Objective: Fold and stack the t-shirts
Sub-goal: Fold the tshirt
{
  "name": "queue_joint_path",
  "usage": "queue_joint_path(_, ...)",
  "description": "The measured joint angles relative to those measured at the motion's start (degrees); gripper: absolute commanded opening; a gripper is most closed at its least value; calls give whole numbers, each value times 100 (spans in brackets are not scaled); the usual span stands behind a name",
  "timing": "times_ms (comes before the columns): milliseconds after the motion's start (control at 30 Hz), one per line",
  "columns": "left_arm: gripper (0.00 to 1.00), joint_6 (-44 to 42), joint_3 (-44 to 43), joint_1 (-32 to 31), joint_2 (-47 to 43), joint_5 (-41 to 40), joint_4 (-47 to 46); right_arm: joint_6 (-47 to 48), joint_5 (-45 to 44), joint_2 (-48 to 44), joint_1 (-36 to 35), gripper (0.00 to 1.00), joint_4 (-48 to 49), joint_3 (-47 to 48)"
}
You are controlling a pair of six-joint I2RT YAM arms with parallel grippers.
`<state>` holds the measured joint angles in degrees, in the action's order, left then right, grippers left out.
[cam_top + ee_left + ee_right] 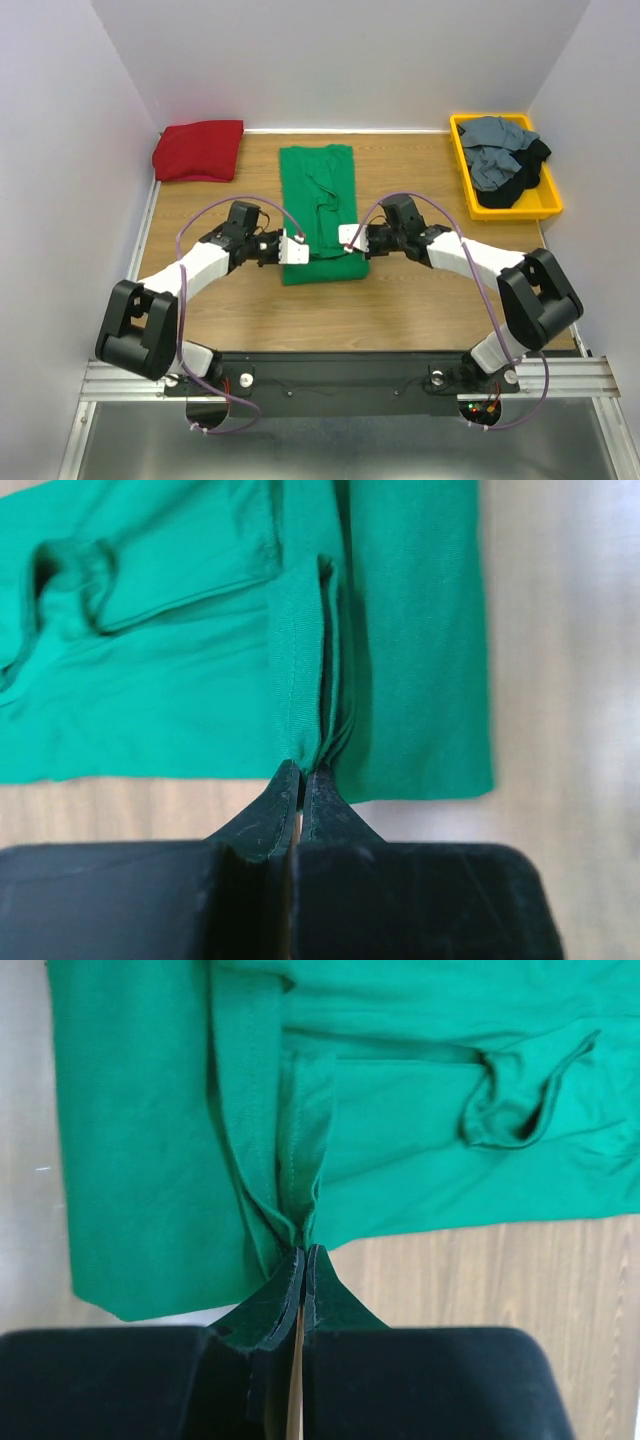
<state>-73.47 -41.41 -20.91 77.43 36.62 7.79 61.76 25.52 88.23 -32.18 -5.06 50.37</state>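
Note:
The bright green t-shirt (320, 205) lies folded into a long strip in the middle of the wooden table. My left gripper (297, 250) is shut on its left side edge near the bottom hem, seen in the left wrist view (303, 770) pinching a bunched fold of green cloth (310, 660). My right gripper (349, 238) is shut on the right side edge, seen in the right wrist view (303, 1252) pinching green cloth (290, 1140). A folded dark red t-shirt (198, 150) lies at the back left. Slate grey and black t-shirts (505, 160) lie crumpled in the tray.
The yellow plastic tray (552, 205) stands at the back right. White walls close in the table on the left, back and right. Bare wood (420, 300) shows in front of the green shirt, and the arm bases sit at the near edge.

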Motion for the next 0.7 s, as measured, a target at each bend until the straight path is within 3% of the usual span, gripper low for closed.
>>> queue_joint_path(700, 0, -343, -2142, 769, 2240, 240, -192, 487, 461, 1805, 715, 0, 686, 1554)
